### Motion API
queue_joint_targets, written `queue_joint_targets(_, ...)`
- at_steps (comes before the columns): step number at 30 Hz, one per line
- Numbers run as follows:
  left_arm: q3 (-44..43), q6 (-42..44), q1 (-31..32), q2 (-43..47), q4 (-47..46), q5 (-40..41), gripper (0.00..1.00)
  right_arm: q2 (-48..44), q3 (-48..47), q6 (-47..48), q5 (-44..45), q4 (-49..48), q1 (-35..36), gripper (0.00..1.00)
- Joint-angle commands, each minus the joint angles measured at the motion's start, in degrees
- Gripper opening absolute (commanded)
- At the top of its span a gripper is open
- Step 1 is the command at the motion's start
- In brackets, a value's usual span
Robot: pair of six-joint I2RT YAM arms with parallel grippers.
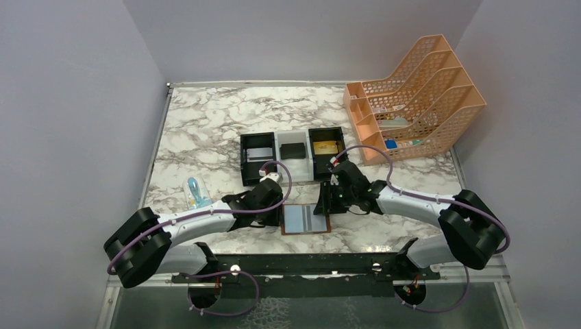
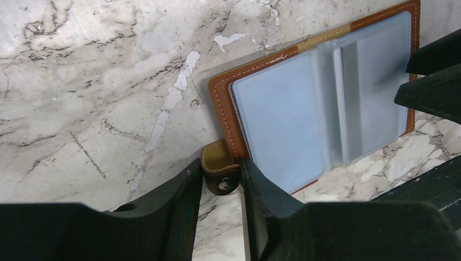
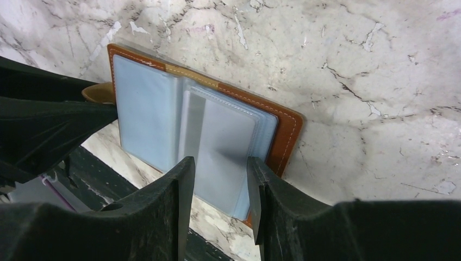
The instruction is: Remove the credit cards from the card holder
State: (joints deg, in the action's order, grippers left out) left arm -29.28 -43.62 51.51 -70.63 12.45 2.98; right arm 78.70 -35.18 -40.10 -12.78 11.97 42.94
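Observation:
The brown leather card holder lies open and flat on the marble, its pale blue pockets facing up. My left gripper is shut on the snap tab at the holder's left edge. My right gripper is open, its fingertips just over the near edge of the right-hand pockets, nothing held between them. A light grey credit card lies in the tray's left compartment and a gold-tan one in its right compartment. No card shows in the holder's pockets.
The black-and-white tray stands just behind the holder, with a small black block in its middle compartment. An orange mesh file rack stands at the back right. A clear bluish object lies at the left.

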Motion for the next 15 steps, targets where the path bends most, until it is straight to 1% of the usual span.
queue_joint_targets(1, -0.8, 0.2, 0.5, -0.5, 0.4, -1.1, 0.33, 2.7, 0.8, 0.5, -2.0, -3.0, 0.2, 0.41)
queue_joint_targets(9, -0.8, 0.1, 0.7, -1.0, 0.3, -1.2, 0.33, 4.3, 0.9, -1.0, -4.5, -5.4, 0.2, 0.4)
queue_joint_targets(12, -0.8, 0.1, 0.9, -1.1, 0.4, -1.3, 0.33, 2.2, 1.9, -2.8, -6.2, -8.3, 0.2, 0.39)
queue_joint_targets(15, -0.7, -0.1, 0.9, -0.9, 0.4, -1.1, 0.33, 0.6, 1.1, -3.1, -7.2, -8.4, 0.2, 0.38)
